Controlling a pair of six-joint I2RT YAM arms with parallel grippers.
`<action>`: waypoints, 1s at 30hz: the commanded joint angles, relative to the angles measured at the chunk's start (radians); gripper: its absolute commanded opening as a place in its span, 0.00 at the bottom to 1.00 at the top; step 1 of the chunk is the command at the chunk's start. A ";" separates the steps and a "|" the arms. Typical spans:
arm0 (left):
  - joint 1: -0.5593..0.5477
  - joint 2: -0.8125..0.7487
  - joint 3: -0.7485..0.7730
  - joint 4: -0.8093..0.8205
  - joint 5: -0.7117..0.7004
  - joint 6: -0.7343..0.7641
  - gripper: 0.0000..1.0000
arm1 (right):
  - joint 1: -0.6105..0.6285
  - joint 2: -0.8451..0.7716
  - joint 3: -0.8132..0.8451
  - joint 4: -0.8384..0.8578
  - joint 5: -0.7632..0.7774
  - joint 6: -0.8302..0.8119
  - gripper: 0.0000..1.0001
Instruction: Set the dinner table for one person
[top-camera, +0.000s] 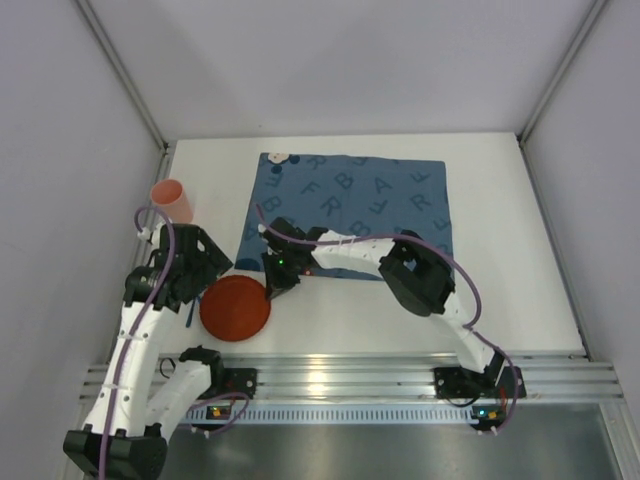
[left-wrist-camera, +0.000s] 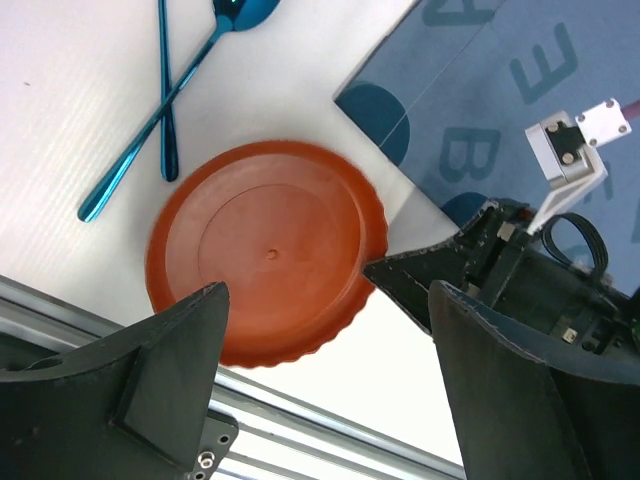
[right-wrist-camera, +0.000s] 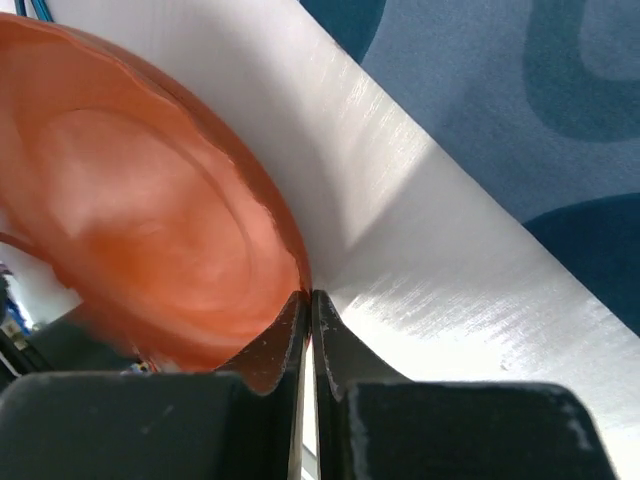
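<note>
White walls box in the dinner table (top-camera: 510, 250); by its near left corner lies the orange plate (top-camera: 235, 308), likely light stiff plastic, best held by its rim, which the right gripper (right-wrist-camera: 308, 295) clamps; the left gripper (left-wrist-camera: 330, 300) hovers wide apart, empty.

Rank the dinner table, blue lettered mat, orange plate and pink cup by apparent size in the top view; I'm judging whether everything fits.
Largest to smallest:
1. dinner table
2. blue lettered mat
3. orange plate
4. pink cup
None look close in size.
</note>
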 joint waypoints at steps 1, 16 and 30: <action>0.000 0.020 0.059 -0.002 -0.050 0.047 0.86 | 0.015 -0.123 0.046 -0.005 0.021 -0.051 0.00; 0.010 0.236 0.108 0.136 -0.067 0.089 0.92 | -0.541 -0.431 -0.040 -0.244 0.091 -0.235 0.00; 0.079 0.396 0.137 0.214 0.008 0.109 0.90 | -0.602 -0.213 0.054 -0.254 -0.017 -0.226 0.01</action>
